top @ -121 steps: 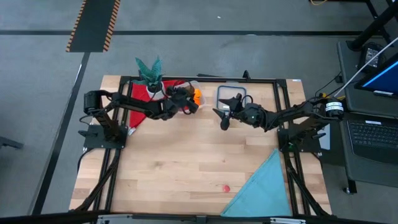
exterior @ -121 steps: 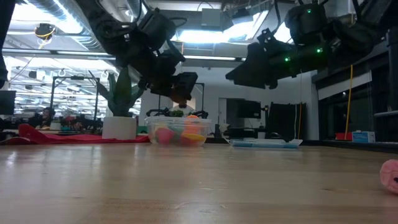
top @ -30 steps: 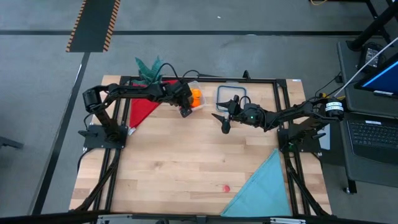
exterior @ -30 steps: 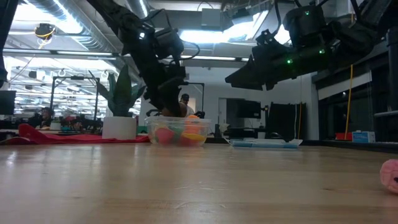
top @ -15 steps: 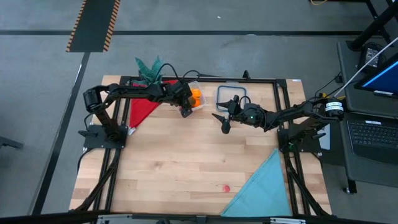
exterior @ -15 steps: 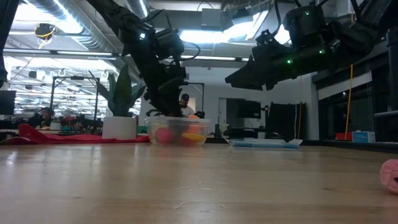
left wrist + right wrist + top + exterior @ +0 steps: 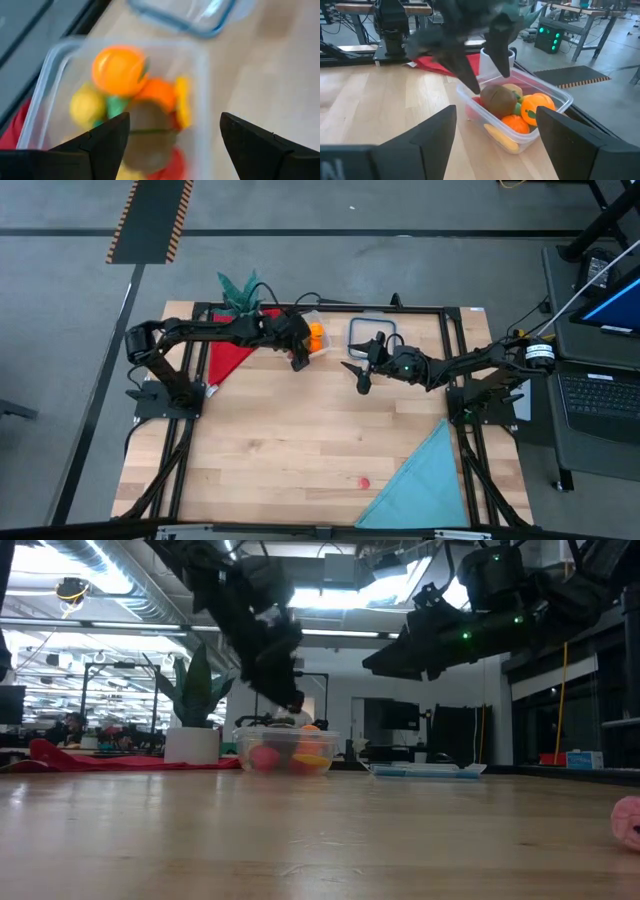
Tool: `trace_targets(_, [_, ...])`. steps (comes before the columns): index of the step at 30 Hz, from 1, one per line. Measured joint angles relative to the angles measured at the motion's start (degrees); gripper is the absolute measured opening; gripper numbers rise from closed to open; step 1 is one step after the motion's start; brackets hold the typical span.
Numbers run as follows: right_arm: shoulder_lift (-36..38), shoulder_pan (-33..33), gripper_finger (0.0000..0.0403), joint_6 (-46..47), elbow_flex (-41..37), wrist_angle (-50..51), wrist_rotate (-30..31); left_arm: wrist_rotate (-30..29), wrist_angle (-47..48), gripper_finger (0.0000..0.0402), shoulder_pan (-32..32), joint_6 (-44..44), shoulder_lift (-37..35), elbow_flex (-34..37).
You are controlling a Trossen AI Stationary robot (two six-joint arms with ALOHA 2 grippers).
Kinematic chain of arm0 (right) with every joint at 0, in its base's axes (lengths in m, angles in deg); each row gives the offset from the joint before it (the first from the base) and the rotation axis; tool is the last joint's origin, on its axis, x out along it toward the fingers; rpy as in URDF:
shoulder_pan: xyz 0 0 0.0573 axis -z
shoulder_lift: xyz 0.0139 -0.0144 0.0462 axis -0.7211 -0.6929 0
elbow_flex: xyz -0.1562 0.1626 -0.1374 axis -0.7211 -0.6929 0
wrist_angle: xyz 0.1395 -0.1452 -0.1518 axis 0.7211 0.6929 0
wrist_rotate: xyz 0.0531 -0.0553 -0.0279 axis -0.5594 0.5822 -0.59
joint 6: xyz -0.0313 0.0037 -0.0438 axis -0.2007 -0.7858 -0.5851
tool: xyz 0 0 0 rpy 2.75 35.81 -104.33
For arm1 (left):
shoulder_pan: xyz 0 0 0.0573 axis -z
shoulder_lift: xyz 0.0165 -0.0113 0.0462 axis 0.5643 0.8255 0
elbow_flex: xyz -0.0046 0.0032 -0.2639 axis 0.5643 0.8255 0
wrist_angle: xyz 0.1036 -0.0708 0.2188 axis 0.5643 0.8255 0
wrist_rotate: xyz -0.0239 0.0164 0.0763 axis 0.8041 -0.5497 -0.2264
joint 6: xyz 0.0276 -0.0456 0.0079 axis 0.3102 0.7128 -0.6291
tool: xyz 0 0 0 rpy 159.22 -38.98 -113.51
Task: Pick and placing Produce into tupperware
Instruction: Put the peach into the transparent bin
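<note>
The clear tupperware (image 7: 322,350) stands at the table's far middle, with several produce pieces inside: an orange one (image 7: 119,70), a yellow one (image 7: 87,105) and a brown one (image 7: 498,98). My left gripper (image 7: 175,120) hangs open just above the tupperware (image 7: 288,752), with nothing between its fingers. My right gripper (image 7: 360,372) hovers open to the right of the container, near the lid (image 7: 372,332), and is also empty. One pink-red produce piece (image 7: 362,481) lies alone on the table near the front edge.
A red cloth (image 7: 232,352) and a potted plant (image 7: 240,288) sit at the far left, behind my left arm. A teal cloth (image 7: 425,480) covers the near right corner. Bare wood lies between the container and the front edge.
My left gripper has risen out of the tupperware and now hangs clear above its rim. The produce stays in the container.
</note>
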Motion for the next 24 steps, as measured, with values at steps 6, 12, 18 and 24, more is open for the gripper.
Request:
trace_targets(6, [3.9, 0.0, 0.0275, 0.2, -3.0, 0.4, -3.8, 0.0, -5.5, 0.0303, 6.6, -2.7, -2.3, 1.4])
trace_targets(12, [13.4, 0.0, 0.0275, 0.8, -10.8, -1.4, -4.5, 0.2, -18.7, 0.0303, 12.4, -2.6, -6.7, 9.2])
trace_targets(18, [24.1, -0.4, 0.0275, 1.8, -18.0, -1.2, -19.9, 4.0, -33.4, 0.0303, 19.1, -2.7, -13.6, 19.1])
trace_targets(24, [29.9, -0.7, 0.0275, 3.5, -19.6, 2.6, -30.0, 10.4, -39.0, 0.0302, 23.3, -2.7, -18.2, 26.1])
